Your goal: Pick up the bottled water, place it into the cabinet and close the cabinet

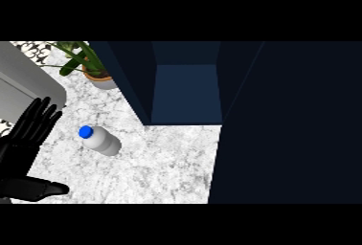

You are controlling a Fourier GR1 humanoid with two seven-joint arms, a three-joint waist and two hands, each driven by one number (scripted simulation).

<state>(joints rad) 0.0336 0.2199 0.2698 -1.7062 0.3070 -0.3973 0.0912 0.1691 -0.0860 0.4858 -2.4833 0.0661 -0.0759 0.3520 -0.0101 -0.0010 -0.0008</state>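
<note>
1. At the far left, the left hand point(29, 136) rests over the counter edge with its fingers straight and spread wide, thumb out to the side, holding nothing.
2. The right hand is nowhere in view, so I cannot say what it is doing.
3. Behind the left hand stands a grey appliance point(28, 83), and further back stands a plant point(84, 60) in its pot; both are things to steer clear of.
4. Just right of the left hand's fingers, the bottle point(100, 139) stands upright on the counter point(170, 162), blue cap up, untouched and apart from everything.
5. So the step in hand looks like the pick-up. I'd bring a hand in from the side, level with the bottle's body, below the cap.
6. The fingers should curl round only once the body sits between thumb and fingers; a nudge first could tip it or roll it toward the appliance.
7. To the right, the cabinet point(185, 93) stands open, its dark blue inside showing, and its door point(290, 124) is swung out over the counter.
8. Lift straight up before travelling right, and keep the bottle upright past the cabinet's near wall.
</note>
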